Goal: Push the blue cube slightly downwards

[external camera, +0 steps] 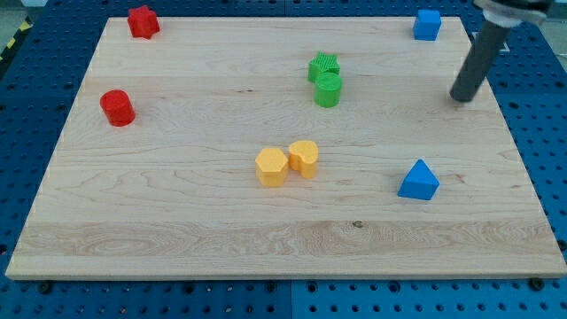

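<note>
Blue cube (427,24) sat untouched; our tip (460,98) rested on the desk (177,213) below-right of it. We carried no claw. Next, we judged: circling above it.

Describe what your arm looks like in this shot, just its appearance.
Only the end of it shows: a straight, dark grey, matte cylindrical rod with a blunt end, my tip. Above, at the view's top edge, it joins a wider light grey mount. No cables or markings are visible.

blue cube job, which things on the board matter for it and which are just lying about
Belongs to the job:
blue cube, at the view's top right
my tip, below and right of it, not touching

Just lying about:
blue triangular block
two green blocks
two yellow blocks
red cylinder
red star-like block
</note>
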You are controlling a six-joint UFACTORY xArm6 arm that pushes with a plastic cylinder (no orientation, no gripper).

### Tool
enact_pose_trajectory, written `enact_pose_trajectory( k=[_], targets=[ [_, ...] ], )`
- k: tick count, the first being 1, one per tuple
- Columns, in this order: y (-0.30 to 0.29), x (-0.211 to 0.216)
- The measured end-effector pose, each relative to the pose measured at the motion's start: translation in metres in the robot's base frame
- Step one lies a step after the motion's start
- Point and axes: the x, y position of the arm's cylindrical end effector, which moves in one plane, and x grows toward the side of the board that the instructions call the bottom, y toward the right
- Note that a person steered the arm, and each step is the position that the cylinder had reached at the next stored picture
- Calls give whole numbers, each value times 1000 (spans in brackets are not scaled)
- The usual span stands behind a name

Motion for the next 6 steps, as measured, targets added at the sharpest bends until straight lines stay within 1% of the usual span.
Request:
enact_pose_trajectory(
  k=[1,2,3,4,6],
  targets=[
    [14,-41],
    [38,-61],
    [37,-114],
    [23,-162],
    [3,-163]
  ],
)
